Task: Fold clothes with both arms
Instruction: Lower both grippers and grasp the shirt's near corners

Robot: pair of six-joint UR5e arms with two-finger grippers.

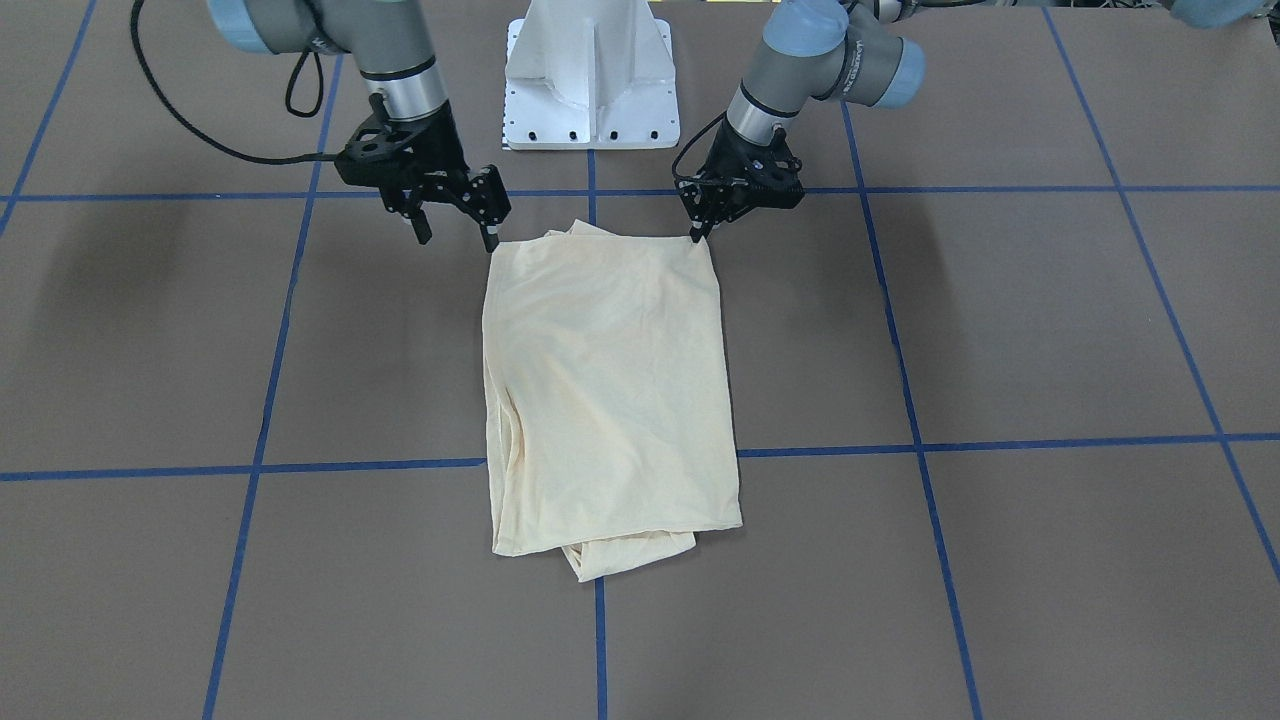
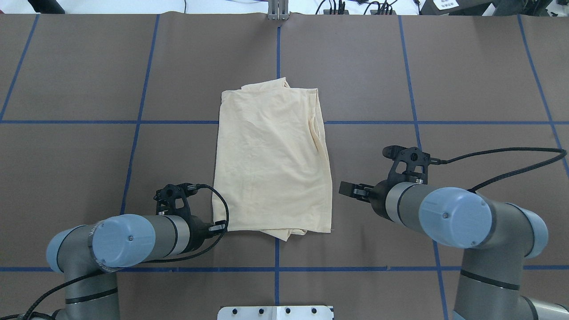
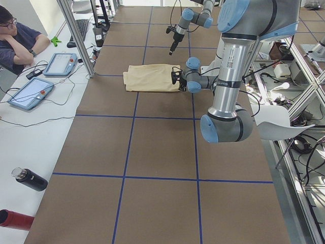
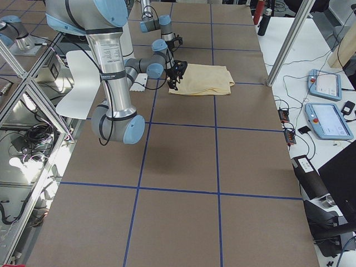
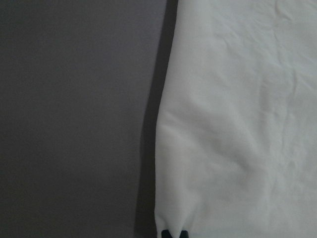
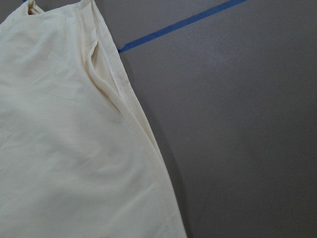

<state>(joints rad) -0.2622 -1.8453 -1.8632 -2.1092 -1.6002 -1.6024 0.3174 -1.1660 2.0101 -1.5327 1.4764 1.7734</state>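
- At mid-table the shirt (image 1: 610, 390) lies folded into a tall rectangle, a plain cream side up; a bunched inner layer pokes out at each short end.
- Writing: the left arm (image 1: 840, 55) carries dark lettering along its grey joint housing, and the left side view shows a printed strip on its upright tube; both are too small to read.
- Left gripper (image 1: 698, 236): its jaws are drawn narrow, pinched on the shirt's corner nearest the robot on the left side. In the left wrist view the two black tips meet right at the cloth's edge.
- Right gripper (image 1: 457, 232): its jaws are spread wide, and it hangs above the table just beside the shirt's other near corner, holding nothing.
- Table (image 1: 1000, 320): a matt brown cover, marked into large squares by blue tape (image 1: 1000, 443); one line of it runs under the shirt.
- Base (image 1: 592, 80): a white pedestal bolted at the robot's edge, between the arms.
- Room: an operator (image 3: 15, 38) sits at a white bench beyond the far edge, chin on hand, with two pendants (image 3: 60, 64) in front of him.
- A black bottle (image 3: 29, 179) and a red one (image 3: 12, 219) lie further along that bench.
- An aluminium post (image 3: 76, 35) stands at the table's edge.
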